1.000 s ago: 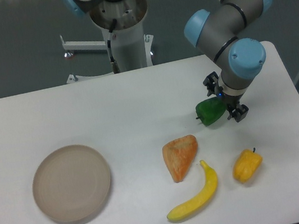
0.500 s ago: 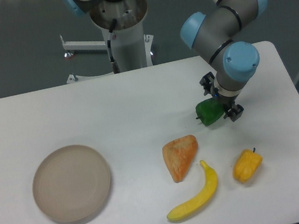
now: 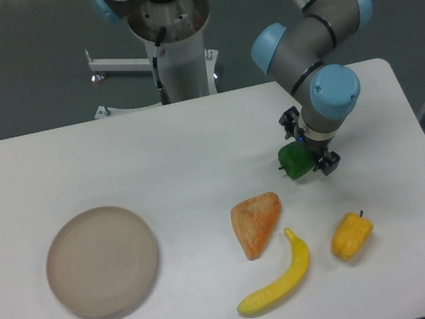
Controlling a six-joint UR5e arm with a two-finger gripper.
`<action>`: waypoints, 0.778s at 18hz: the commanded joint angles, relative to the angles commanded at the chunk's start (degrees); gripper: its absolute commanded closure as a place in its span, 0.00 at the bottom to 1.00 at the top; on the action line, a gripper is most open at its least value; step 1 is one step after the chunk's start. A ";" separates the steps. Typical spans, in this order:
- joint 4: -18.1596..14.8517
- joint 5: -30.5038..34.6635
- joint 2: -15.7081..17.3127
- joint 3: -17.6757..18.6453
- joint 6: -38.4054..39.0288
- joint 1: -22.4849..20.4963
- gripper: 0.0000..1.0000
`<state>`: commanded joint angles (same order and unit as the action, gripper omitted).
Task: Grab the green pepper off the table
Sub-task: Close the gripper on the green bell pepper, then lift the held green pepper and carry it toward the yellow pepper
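Observation:
The green pepper (image 3: 293, 163) lies on the white table (image 3: 156, 160) at the right, its right part hidden under the arm's wrist. My gripper (image 3: 308, 143) hangs directly over it, pointing down. One black finger (image 3: 287, 121) shows behind the pepper and the other (image 3: 328, 163) in front of it to the right. The fingers stand apart on either side of the pepper, so the gripper is open. I cannot tell whether they touch it.
An orange-yellow pepper (image 3: 351, 235) lies near the front right. A banana (image 3: 279, 282) and a wedge of bread (image 3: 256, 222) lie in front of the green pepper. A tan plate (image 3: 102, 262) sits at the left. The arm's base (image 3: 175, 44) stands behind the table.
The gripper and wrist have shifted a little to the left, further over the green pepper. The pepper itself has stayed where it was.

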<state>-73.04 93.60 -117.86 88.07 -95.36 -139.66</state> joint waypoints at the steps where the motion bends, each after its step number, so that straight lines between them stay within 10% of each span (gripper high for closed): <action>1: 0.00 0.00 0.00 0.00 0.09 -0.09 0.00; 14: -0.79 -0.62 0.09 -2.63 0.09 -0.35 0.55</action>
<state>-73.82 92.99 -117.77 85.44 -95.27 -140.01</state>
